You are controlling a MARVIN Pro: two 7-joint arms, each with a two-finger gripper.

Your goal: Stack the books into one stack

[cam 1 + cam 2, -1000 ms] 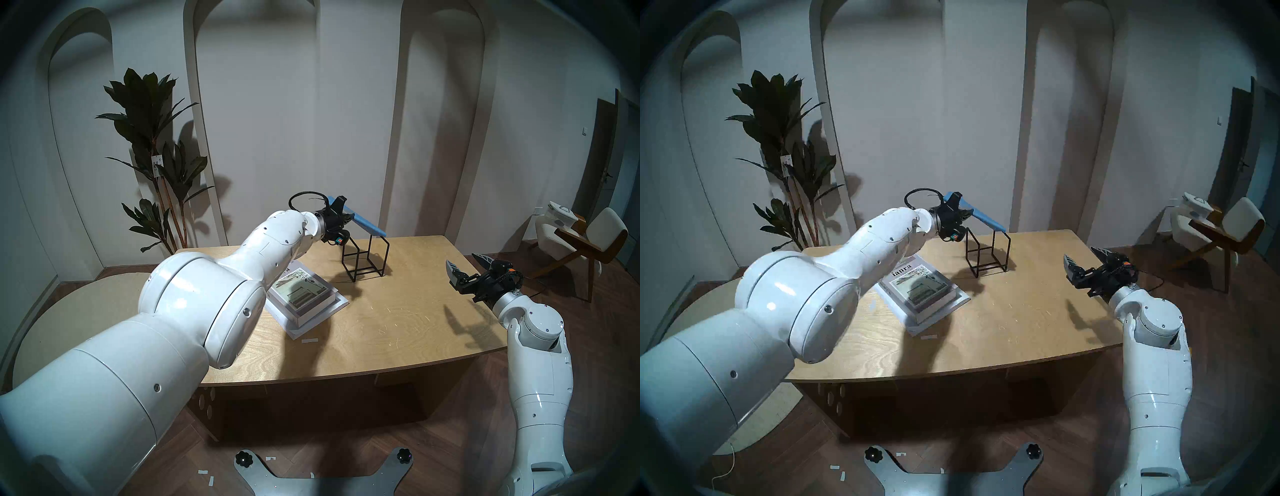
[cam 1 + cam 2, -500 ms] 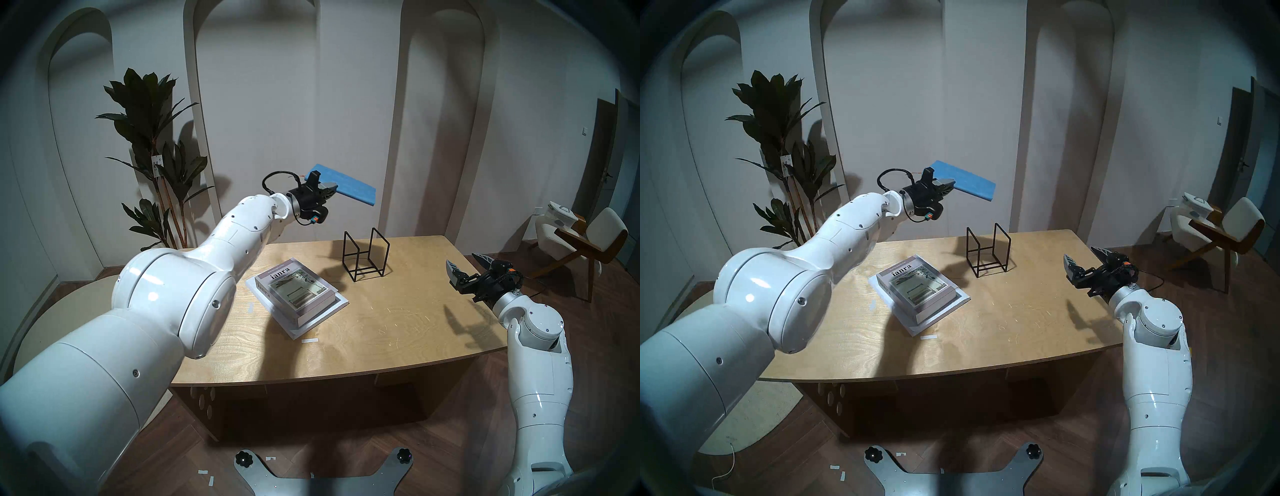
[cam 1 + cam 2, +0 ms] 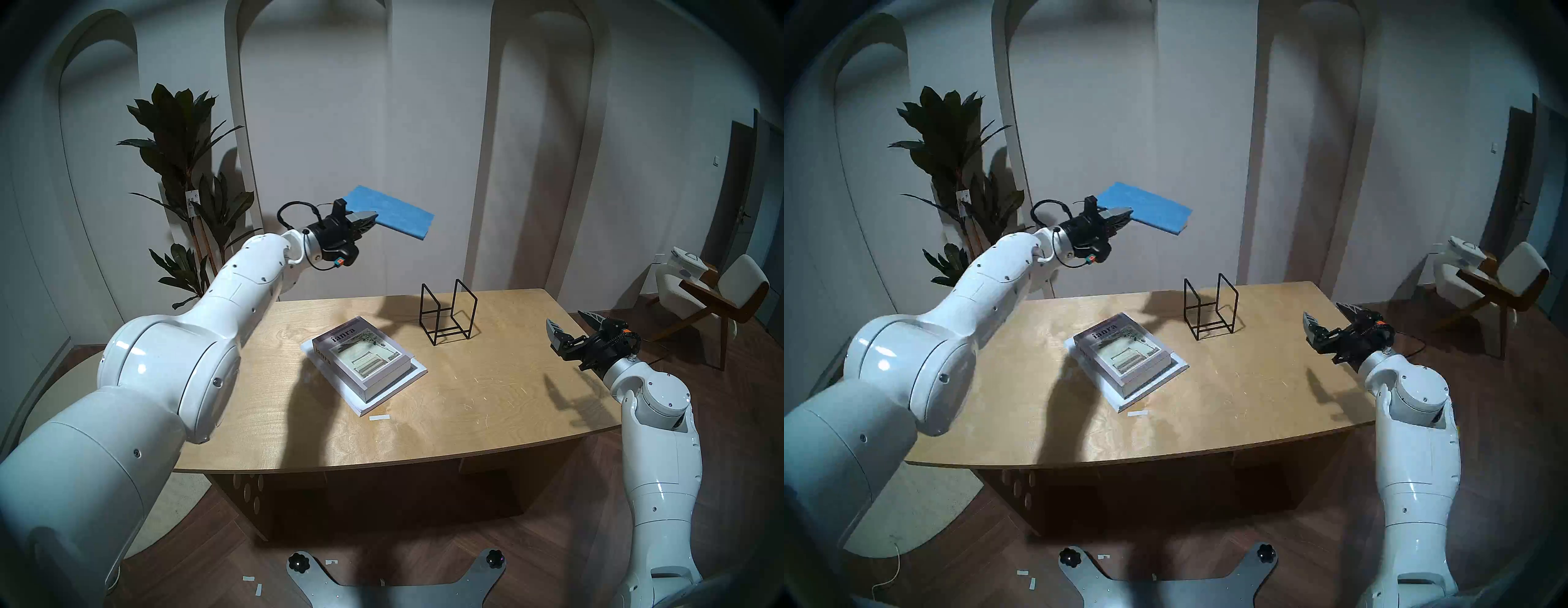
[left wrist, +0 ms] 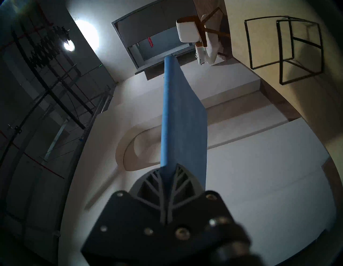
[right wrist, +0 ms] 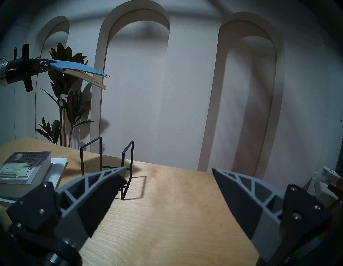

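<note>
Books [image 3: 364, 361] on wooden desk [image 3: 488, 407]; arched white wall [image 3: 424, 127] behind.

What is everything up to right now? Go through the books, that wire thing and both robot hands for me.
Blue book: held in the air, roughly level, its pages sagging open.
Left gripper: jaws shut on the blue book's edge.
"ianra" book: lying flat on the white book.
White book: flat on the table, lowest.
Wire rack: upright, nothing in it.
Right gripper: jaws wide open, holding nothing.
</note>
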